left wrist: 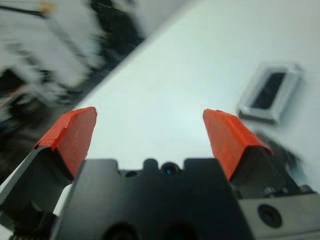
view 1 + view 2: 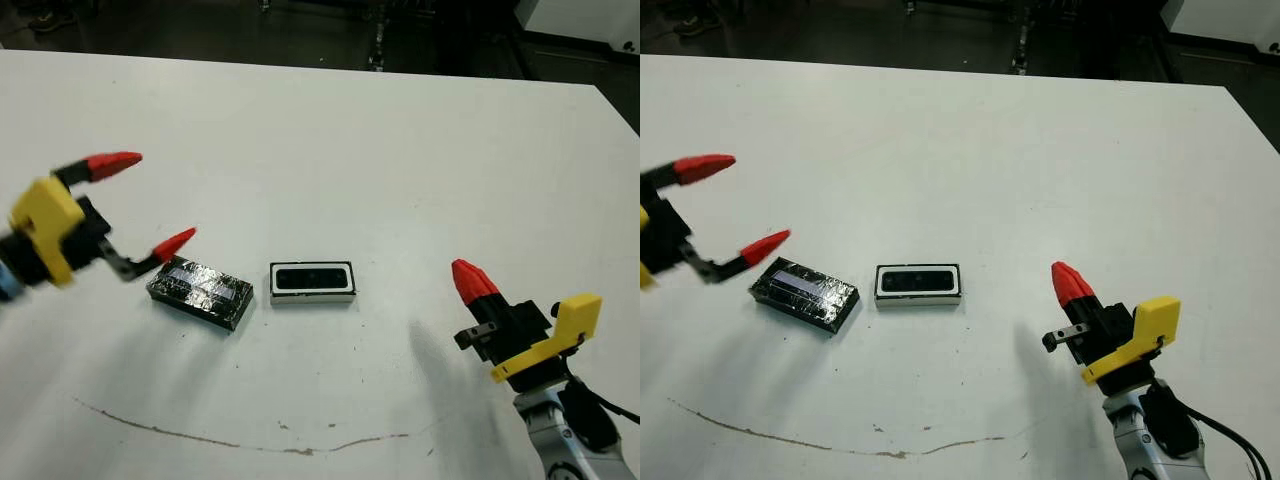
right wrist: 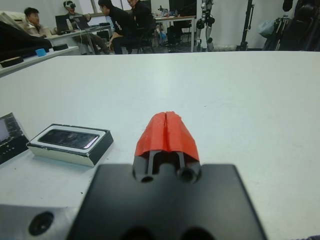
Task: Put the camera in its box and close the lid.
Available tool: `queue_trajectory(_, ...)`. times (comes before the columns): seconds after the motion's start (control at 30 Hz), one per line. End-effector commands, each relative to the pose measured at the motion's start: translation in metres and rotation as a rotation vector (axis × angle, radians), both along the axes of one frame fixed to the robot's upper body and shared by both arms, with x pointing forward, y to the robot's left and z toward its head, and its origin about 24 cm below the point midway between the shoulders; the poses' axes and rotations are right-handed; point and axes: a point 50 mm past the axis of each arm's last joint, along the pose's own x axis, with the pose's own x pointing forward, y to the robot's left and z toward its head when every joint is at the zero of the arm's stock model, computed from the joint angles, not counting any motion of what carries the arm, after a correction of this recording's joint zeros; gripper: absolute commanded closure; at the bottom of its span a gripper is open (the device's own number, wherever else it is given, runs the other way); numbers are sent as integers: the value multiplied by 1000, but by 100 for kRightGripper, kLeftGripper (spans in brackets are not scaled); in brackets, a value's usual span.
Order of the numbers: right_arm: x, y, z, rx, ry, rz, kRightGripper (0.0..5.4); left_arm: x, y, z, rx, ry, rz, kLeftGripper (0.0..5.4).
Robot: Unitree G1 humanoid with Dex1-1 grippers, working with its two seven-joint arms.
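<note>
Camera lies in box; left gripper wide apart, right gripper closed, empty.

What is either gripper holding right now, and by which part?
Nothing. The left gripper is open above the lid, and the right gripper is shut on nothing. The camera lies in the box.

Open left tool, box beyond

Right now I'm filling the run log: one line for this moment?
camera: in box | lid: off, on table beside box | left gripper: open, above lid | right gripper: shut, empty
</note>
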Motion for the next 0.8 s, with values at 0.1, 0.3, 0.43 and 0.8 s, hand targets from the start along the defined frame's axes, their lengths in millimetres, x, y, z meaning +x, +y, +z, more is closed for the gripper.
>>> queue_trajectory(0.1,-1,-5,-5,-14,15,-31,538,15,-10,23,321,163,-229,0)
queue_trajectory(0.3,-2,-6,-7,-11,15,-53,538,26,-32,12,371,181,-467,0)
queue_trajectory(0.43,-2,-6,-9,-12,25,-66,538,31,-44,3,375,291,-518,0)
queue_trajectory(0.8,-4,-3,-11,-11,39,-67,538,40,-68,-32,476,555,-565,0)
